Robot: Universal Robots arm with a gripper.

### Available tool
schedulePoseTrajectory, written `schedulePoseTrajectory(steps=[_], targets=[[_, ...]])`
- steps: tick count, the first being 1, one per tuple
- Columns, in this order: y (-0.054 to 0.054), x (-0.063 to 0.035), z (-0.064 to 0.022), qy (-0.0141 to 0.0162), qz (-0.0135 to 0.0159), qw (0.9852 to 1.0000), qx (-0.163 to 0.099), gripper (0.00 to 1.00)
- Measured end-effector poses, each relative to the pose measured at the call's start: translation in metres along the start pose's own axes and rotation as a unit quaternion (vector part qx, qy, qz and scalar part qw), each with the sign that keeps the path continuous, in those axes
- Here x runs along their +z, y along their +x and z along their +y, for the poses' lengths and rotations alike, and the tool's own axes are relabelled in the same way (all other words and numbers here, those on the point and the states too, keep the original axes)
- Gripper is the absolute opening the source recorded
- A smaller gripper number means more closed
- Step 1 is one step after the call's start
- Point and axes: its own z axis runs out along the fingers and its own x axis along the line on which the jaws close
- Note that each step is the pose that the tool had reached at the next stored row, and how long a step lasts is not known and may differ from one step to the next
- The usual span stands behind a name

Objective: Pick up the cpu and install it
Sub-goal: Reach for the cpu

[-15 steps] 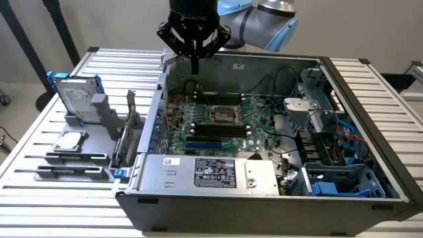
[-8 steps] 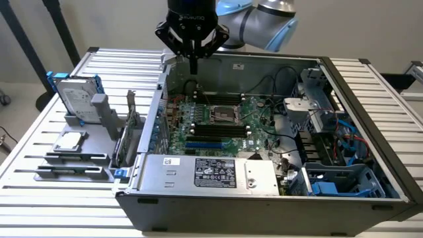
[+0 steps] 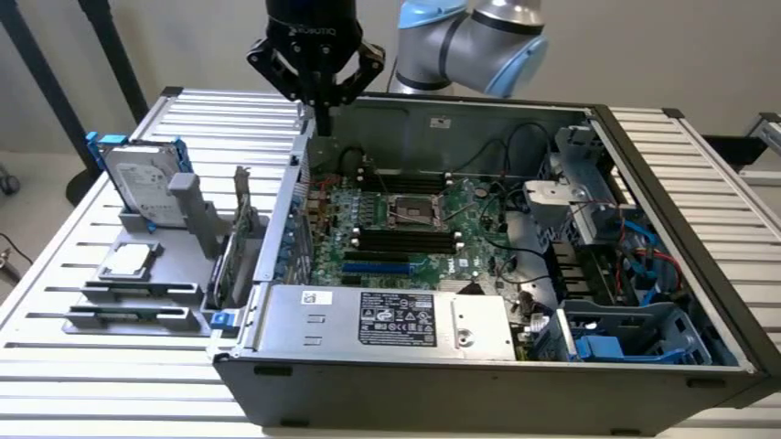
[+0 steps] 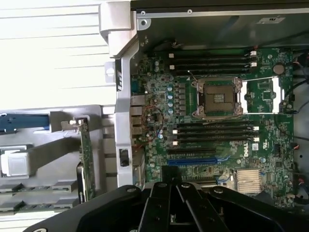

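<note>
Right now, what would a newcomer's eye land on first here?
The open computer case with its green motherboard, the empty CPU socket at its centre. Above the case's far wall at the exterior view's left hangs the black gripper, shut. Outside the case, on the exterior view's left, the cpu lies flat on a grey rack in front of an upright hard drive.

The cpu is a small square chip, flat, with a silver-grey top. It lies on the grey holder, toward its edge on the exterior view's left.
</note>
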Motion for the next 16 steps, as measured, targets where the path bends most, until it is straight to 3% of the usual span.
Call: schedulePoseTrajectory(steps=[16], targets=[[0.073, 0.0028, -0.0052, 0.0, 0.0, 1.0, 0.0, 0.11]])
